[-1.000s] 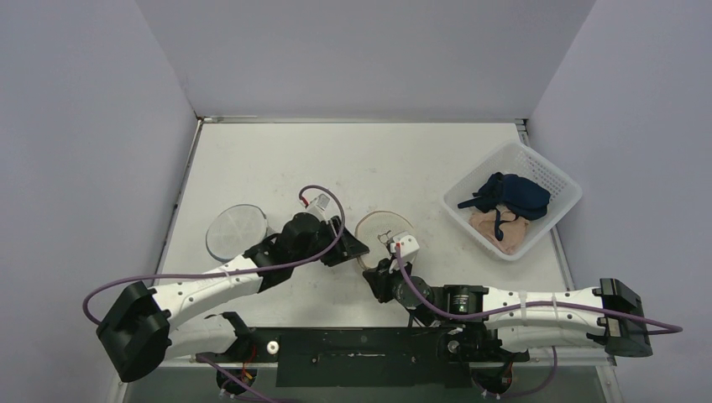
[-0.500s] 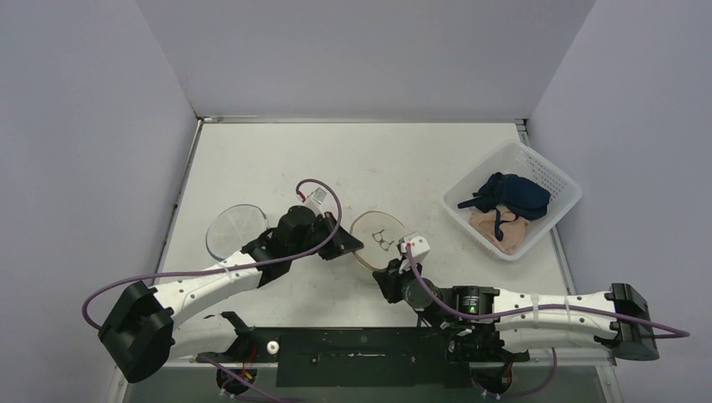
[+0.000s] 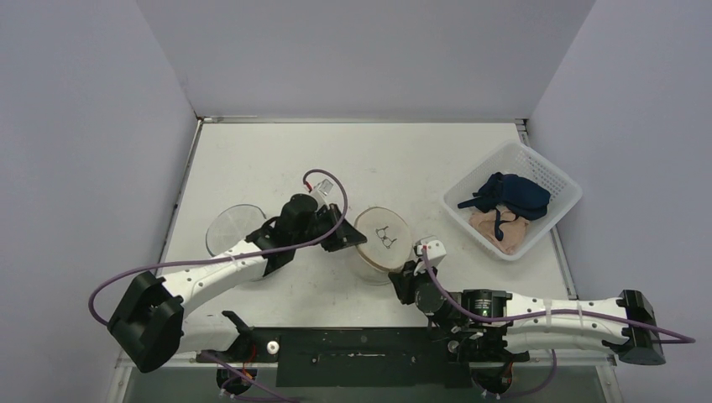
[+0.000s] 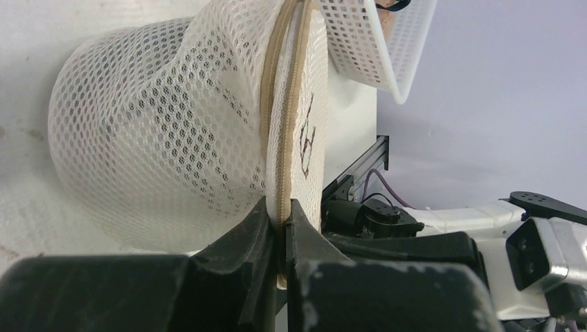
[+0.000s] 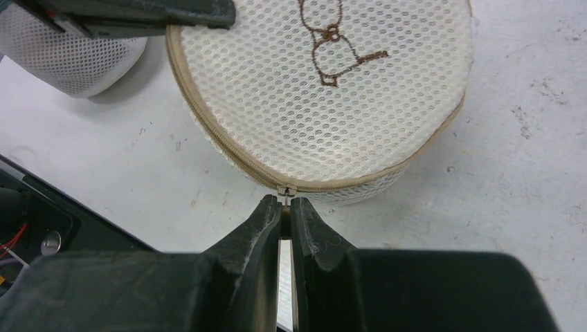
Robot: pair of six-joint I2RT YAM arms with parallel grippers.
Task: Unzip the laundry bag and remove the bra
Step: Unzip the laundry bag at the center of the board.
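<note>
The round cream mesh laundry bag (image 3: 382, 243) with a tan zipper and a brown embroidered face lies on the table between my arms. My left gripper (image 3: 351, 239) is shut on its zippered rim; in the left wrist view the fingers (image 4: 259, 228) pinch the tan zipper seam (image 4: 280, 138). My right gripper (image 3: 401, 270) is at the bag's near side, shut on the small metal zipper pull (image 5: 286, 191). The bag's face (image 5: 318, 83) fills the right wrist view, and the zipper looks closed on both sides of the pull. No bra shows through the mesh.
A second round mesh bag (image 3: 232, 231) lies left of the left arm and also shows in the right wrist view (image 5: 69, 55). A white basket (image 3: 479, 172) at the right holds dark blue and beige garments (image 3: 508, 197). Its wall shows in the left wrist view (image 4: 374, 41).
My right gripper has shifted slightly right. The bag has shifted with it and now shows more of its embroidered face. The left gripper has moved slightly toward the far side.
</note>
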